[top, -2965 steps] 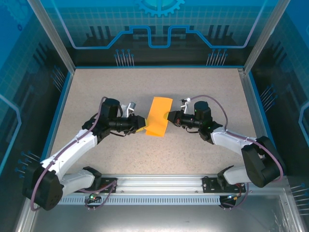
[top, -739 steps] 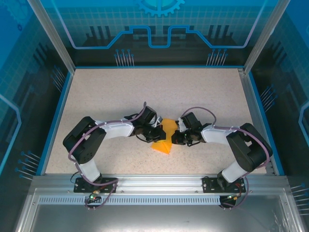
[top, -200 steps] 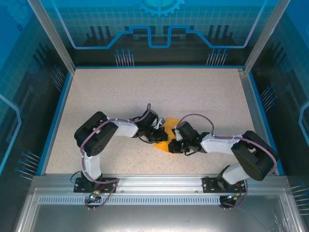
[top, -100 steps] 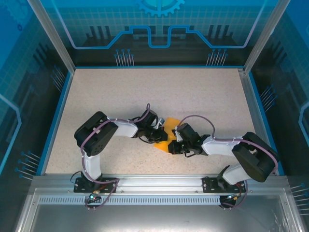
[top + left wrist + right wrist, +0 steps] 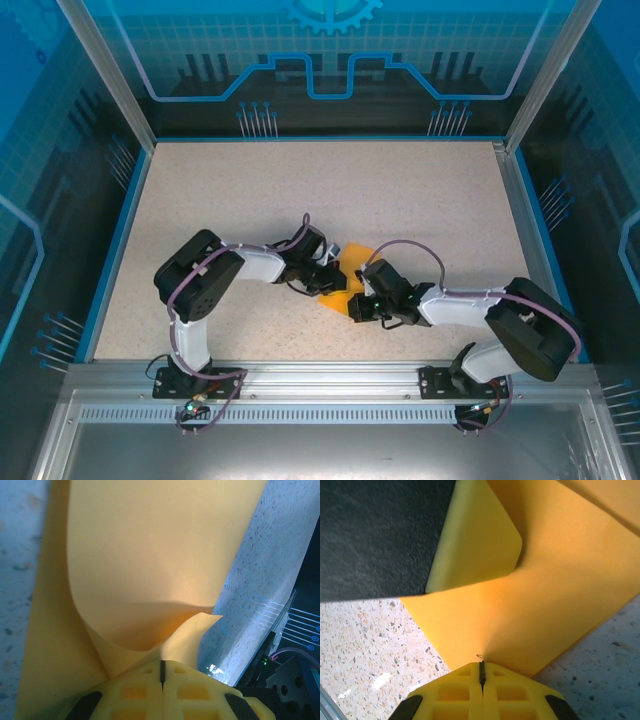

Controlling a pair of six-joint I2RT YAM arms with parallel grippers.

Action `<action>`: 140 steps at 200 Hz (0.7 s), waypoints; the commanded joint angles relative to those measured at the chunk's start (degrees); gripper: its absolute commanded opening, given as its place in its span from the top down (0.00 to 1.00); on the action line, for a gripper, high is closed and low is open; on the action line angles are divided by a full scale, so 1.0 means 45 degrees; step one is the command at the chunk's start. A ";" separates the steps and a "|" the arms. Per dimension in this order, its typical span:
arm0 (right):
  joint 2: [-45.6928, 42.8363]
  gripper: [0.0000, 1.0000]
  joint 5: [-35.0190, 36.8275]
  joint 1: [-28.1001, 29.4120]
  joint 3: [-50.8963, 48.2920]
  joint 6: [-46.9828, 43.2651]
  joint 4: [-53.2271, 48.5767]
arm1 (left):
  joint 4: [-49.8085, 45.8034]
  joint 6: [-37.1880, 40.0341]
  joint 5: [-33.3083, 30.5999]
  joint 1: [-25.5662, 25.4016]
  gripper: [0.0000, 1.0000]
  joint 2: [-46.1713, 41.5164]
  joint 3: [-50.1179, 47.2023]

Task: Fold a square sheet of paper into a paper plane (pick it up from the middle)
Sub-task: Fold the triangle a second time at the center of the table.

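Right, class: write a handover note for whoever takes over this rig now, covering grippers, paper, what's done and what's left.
Left gripper: shut on the paper, with a flap bulging up ahead of it.
Right gripper: shut on a pointed corner from the other side.
Paper: on the table, between both grippers, folded into layers.
Done: early folds.
Left: flatten the loose flap, finish the plane.

A speckled beige desk (image 5: 300, 190) is bordered by a blue rim (image 5: 330, 138) and enclosed by blue patterned panels (image 5: 330, 50) held in metal posts (image 5: 108, 70).
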 commanded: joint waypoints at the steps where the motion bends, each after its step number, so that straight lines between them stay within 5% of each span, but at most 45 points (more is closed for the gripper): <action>1: 0.0104 0.96 -0.0182 0.0441 -0.0788 0.0173 -0.2791 | -0.1261 0.0262 -0.1553 0.0688 0.97 0.0466 0.0198; 140: -0.0033 0.96 -0.0146 0.0471 -0.0660 0.0010 -0.3262 | -0.2636 0.1417 -0.2311 0.1214 0.97 0.0878 0.1778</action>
